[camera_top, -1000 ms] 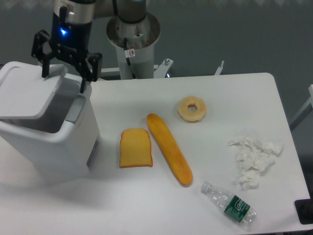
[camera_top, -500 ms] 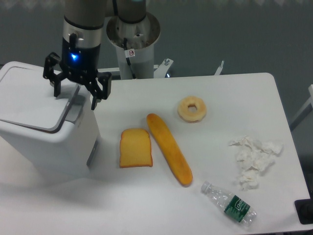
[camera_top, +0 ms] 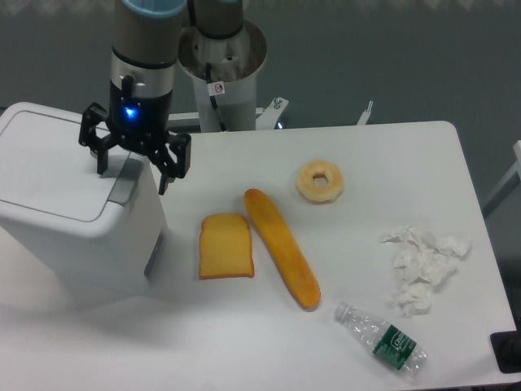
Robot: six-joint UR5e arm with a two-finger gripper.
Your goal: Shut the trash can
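White table (camera_top: 366,155), trash can (camera_top: 73,212) (far left), toast (camera_top: 225,246), baguette (camera_top: 282,248), doughnut (camera_top: 319,181), crumpled tissues (camera_top: 423,267), bottle (camera_top: 383,339)

I lose the trash can (camera_top: 73,220) past the left edge; the gripper (camera_top: 133,163) covers its grey latch corner, contact unreadable; a dark object (camera_top: 508,353) is clipped bottom right; the bottle (camera_top: 381,336) label is too small to read.

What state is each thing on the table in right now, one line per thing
Trash can: lid down flat, closed.
Gripper: open, empty, over the can's right edge.
Bottle: lying on its side, cap on.
Tissue: crumpled.
Toast: lying flat.
Baguette: lying flat, whole.
Donut: lying flat, whole.
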